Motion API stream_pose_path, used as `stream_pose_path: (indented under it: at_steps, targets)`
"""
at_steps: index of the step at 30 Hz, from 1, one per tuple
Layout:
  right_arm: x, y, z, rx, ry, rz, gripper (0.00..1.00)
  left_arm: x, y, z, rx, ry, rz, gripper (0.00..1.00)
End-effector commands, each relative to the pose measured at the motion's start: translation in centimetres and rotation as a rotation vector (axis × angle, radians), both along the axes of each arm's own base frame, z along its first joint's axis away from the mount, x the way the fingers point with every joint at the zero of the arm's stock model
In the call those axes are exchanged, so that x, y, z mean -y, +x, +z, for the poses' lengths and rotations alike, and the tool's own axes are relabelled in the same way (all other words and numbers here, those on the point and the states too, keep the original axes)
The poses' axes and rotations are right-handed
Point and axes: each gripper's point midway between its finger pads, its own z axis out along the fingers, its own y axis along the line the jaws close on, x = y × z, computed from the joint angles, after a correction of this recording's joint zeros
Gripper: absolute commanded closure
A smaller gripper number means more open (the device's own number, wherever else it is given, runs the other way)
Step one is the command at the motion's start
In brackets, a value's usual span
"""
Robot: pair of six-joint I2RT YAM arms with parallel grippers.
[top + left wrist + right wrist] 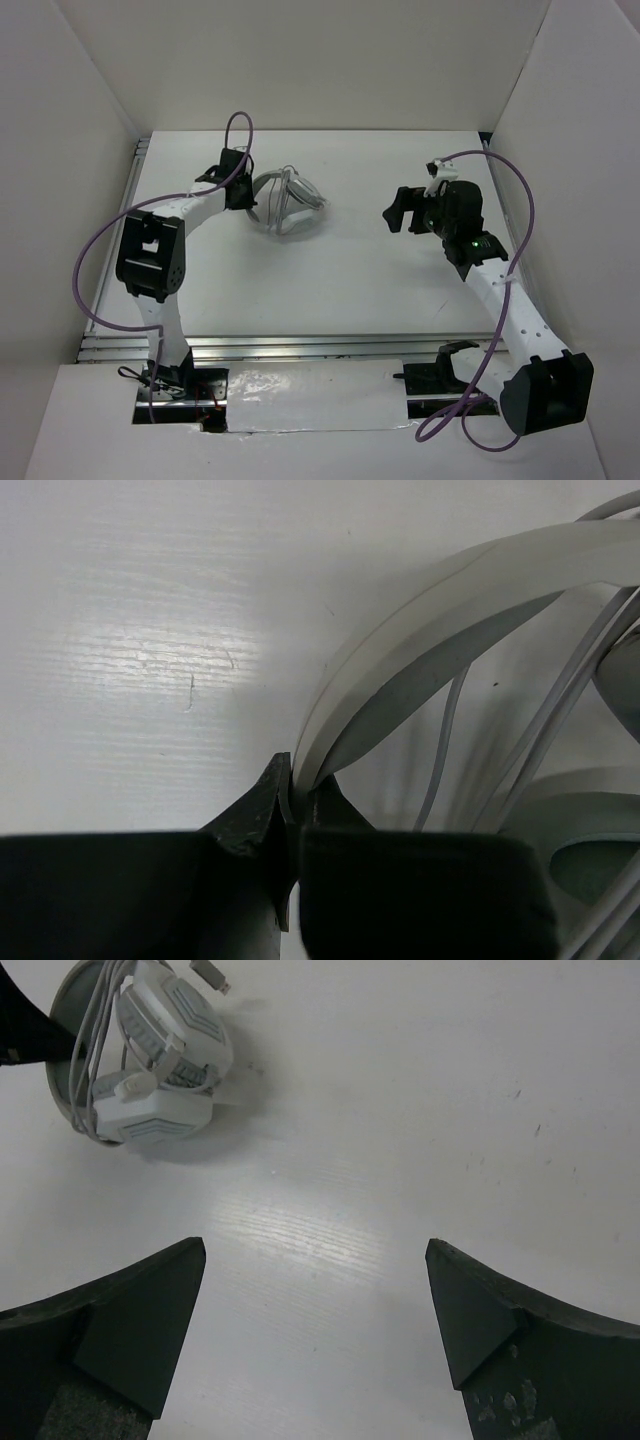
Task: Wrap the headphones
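Note:
The light grey-white headphones [288, 203] lie on the white table, left of middle at the back, with the thin grey cable looped around them. My left gripper [246, 192] is shut on the curved headband [420, 620] at the headset's left side; cable strands [448, 735] run past the band. In the right wrist view the headphones [150, 1055] show at top left, ear cups together, cable wound over them, the plug [210, 974] sticking out at the top. My right gripper [315, 1260] is open and empty, well to the right of the headset [396, 212].
White walls enclose the table on the left, back and right. Thick purple cables [90, 260] arc over both arms. The metal rail [300, 347] runs along the table's near edge.

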Motion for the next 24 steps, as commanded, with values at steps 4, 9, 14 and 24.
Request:
stream_pose_path:
  at_steps: [4,9,14,24]
  targets:
    - [0.3,0.0,0.4,-0.003,0.016,-0.026,0.00,0.9,2.6,2.9,0.062,-0.091,0.031,1.00]
    - [0.6,-0.2,0.9,-0.004,0.022,-0.047,0.00,0.0,3.0,1.8,0.019,-0.089,0.064,0.97]
    - [0.9,-0.6,1.6,0.009,0.024,-0.061,0.00,-0.6,3.2,0.0,-0.040,-0.088,0.089,1.00]
    - [1.2,-1.4,2.3,0.011,0.024,-0.082,0.00,-1.1,3.1,-1.2,-0.087,-0.101,0.108,0.69]
